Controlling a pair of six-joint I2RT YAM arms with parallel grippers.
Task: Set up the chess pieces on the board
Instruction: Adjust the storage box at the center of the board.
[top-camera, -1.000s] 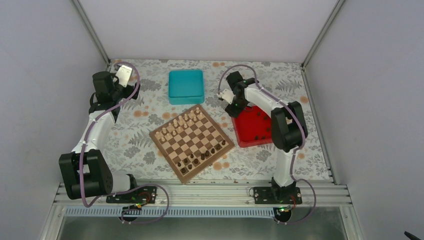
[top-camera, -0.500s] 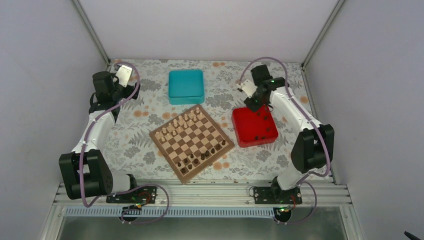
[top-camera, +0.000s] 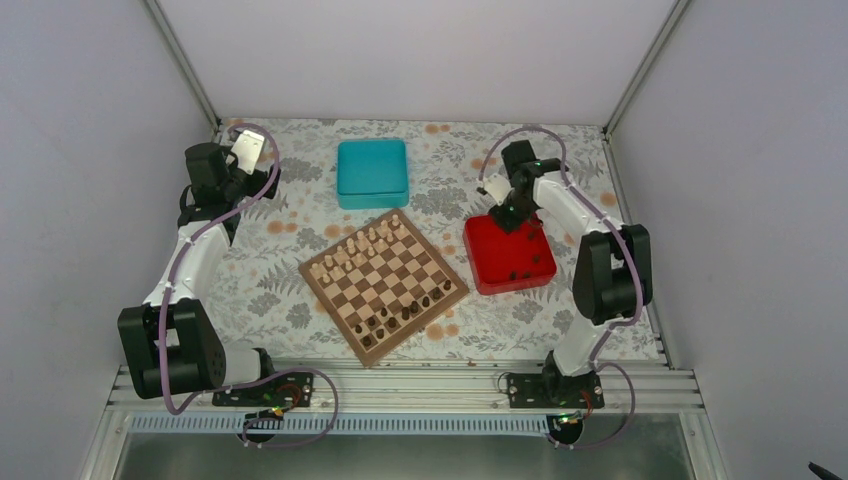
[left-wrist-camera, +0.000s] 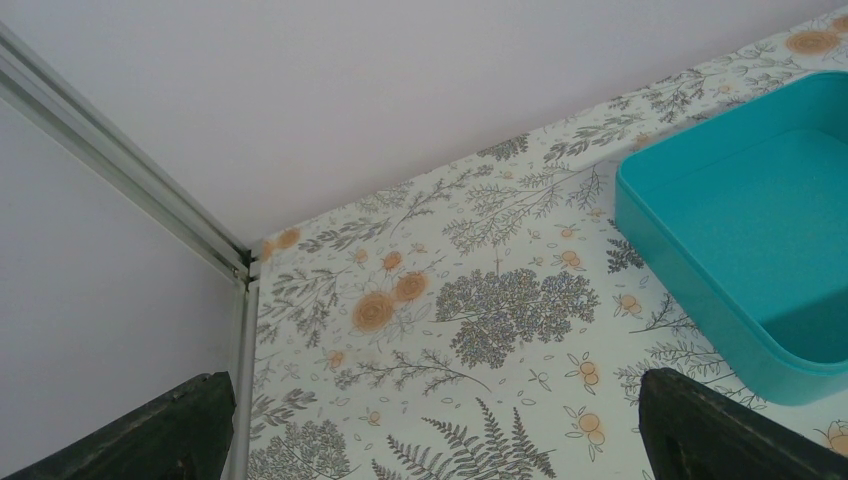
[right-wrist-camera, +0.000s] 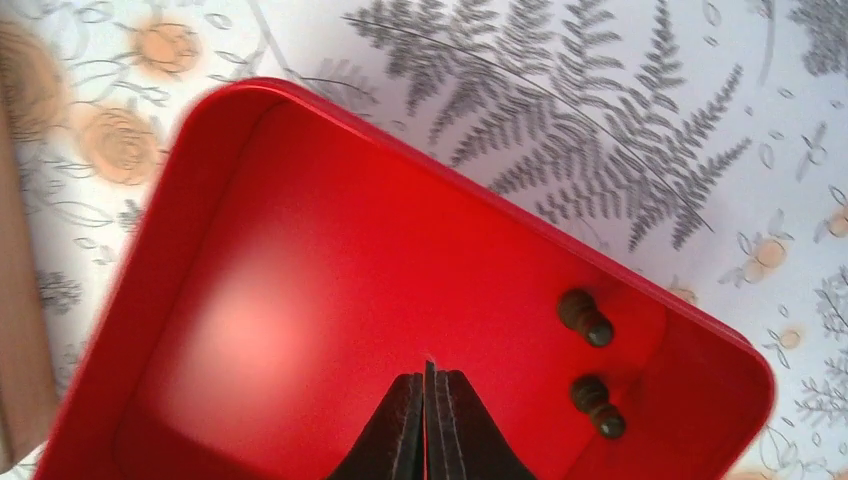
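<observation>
Two dark chess pieces (right-wrist-camera: 585, 317) appear to lie on their sides in the red tray (right-wrist-camera: 300, 105), just right of the right end effector (right-wrist-camera: 428, 375), whose fingers are pressed together on nothing. For a clean pick it should probably spread, shift right and straddle one piece across its narrow stem, then carry it to the board (top-camera: 383, 285). The left end effector (left-wrist-camera: 430, 430) hangs spread, well apart.

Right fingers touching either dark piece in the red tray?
Apart. Right wrist view: bare red tray floor separates the shut fingers from both dark pieces.
</observation>
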